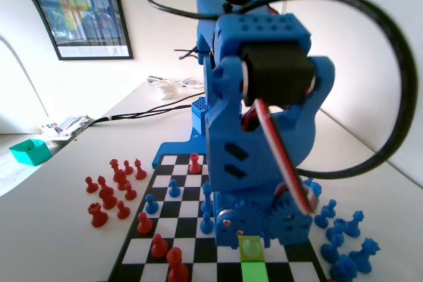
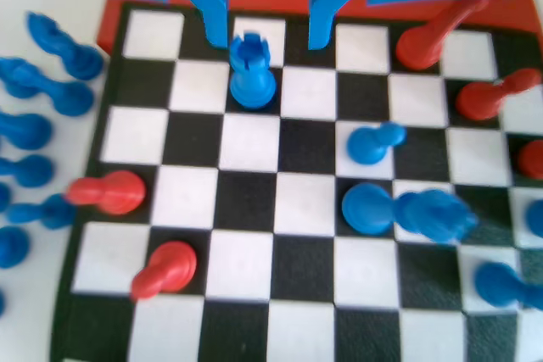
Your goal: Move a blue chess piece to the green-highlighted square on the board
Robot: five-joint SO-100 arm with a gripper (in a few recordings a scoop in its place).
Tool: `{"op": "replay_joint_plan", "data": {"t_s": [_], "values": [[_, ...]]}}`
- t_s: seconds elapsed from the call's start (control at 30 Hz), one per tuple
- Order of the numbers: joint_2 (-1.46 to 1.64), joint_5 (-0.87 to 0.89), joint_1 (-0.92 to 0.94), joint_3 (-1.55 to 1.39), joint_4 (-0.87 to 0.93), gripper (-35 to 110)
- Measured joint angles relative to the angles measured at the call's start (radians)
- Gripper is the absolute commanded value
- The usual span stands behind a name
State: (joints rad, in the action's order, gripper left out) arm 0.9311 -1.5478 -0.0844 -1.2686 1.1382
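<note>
The pincer (image 2: pixel 268 36) hangs open just above a blue piece (image 2: pixel 251 71), seemingly not touching it.

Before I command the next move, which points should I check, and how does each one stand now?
1. gripper open: ok, the jaws stand apart in the wrist view.
2. blue chess piece upright: ok.
3. Piece centred between the jaws: not ok, it stands nearer the left jaw in the wrist view.
4. Piece held: not ok, neither jaw touches it.
5. green-highlighted square free: ok, its visible part is bare.
6. Neighbours clear of the jaws: ok, the nearest blue pawn stands apart.
</note>
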Motion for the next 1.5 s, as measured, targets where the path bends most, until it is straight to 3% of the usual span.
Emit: {"op": "replay_joint_plan", "data": {"t_s": [1.3,1.5], "values": [[-0.054,-0.035,-0.02,-0.015,-0.035,11],[-0.054,-0.051,-0.02,-0.015,-0.035,2]]}}
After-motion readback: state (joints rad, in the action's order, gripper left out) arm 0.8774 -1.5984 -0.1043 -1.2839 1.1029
